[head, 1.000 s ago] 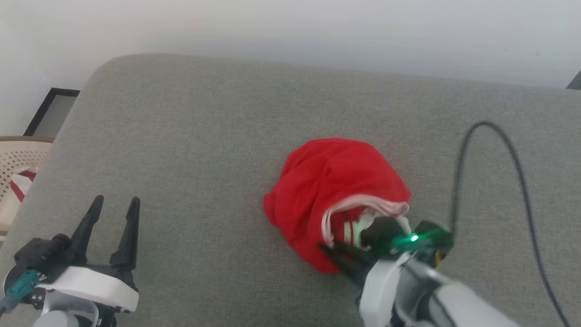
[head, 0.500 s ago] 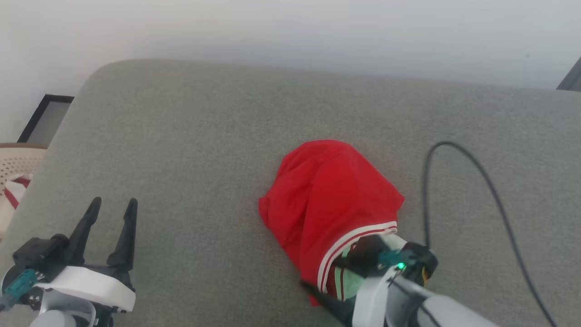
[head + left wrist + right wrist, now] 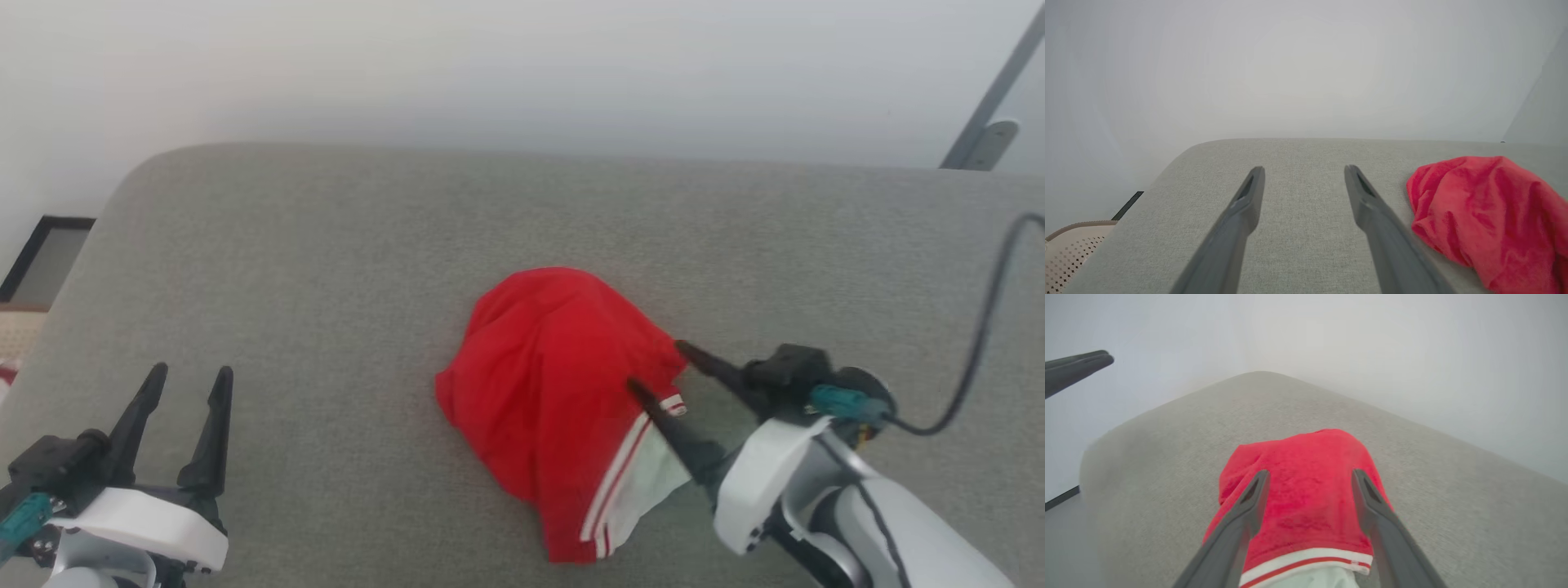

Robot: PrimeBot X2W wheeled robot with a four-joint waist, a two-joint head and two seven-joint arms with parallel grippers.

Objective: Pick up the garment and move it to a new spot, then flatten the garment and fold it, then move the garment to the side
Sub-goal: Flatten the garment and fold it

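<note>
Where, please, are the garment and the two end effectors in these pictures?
garment (image 3: pixel 531 359), head view, on its red body cloth.
right end effector (image 3: pixel 655 363), head view, midway between its fingertips.
left end effector (image 3: pixel 191 370), head view, midway between its fingertips.

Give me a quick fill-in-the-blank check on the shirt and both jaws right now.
The garment is mostly ___, with a white sleeve. The right jaws stand ___ at the garment, not clamped on it. The left jaws hang over the ___ cushion, apart from the garment.
Missing: red; open; grey.
</note>
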